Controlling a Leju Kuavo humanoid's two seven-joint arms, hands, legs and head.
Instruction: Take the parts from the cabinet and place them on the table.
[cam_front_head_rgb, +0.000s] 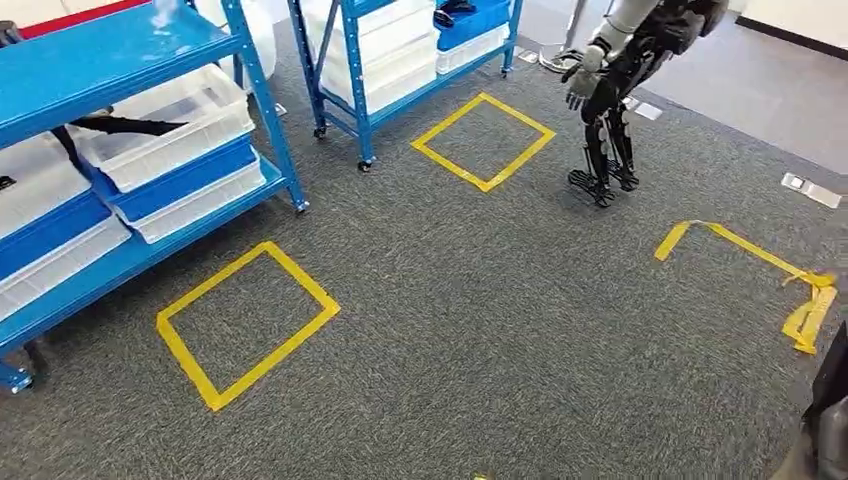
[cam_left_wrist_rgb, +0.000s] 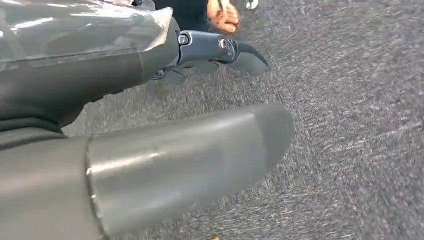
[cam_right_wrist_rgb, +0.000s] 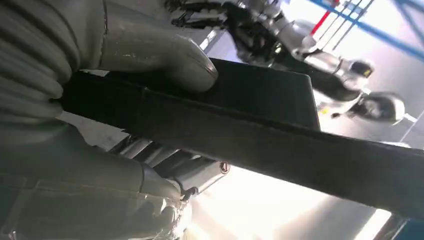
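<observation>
Right wrist view: right hand (cam_right_wrist_rgb: 100, 100) clamps a flat black part (cam_right_wrist_rgb: 260, 130); left hand (cam_left_wrist_rgb: 200, 55) hangs empty, fingers apart.

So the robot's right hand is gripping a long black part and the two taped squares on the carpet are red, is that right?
Not quite. The right hand does grip the long black part, as the right wrist view shows, but the taped squares are yellow, not red. The head view shows both on the grey carpet: the nearer square by the blue shelving rack and the farther square beyond it.

Grey carpet floor (cam_front_head_rgb: 500, 330) bears yellow tape squares (cam_front_head_rgb: 247, 322), and blue shelving racks (cam_front_head_rgb: 120, 150) hold white bins (cam_front_head_rgb: 170, 125)
</observation>
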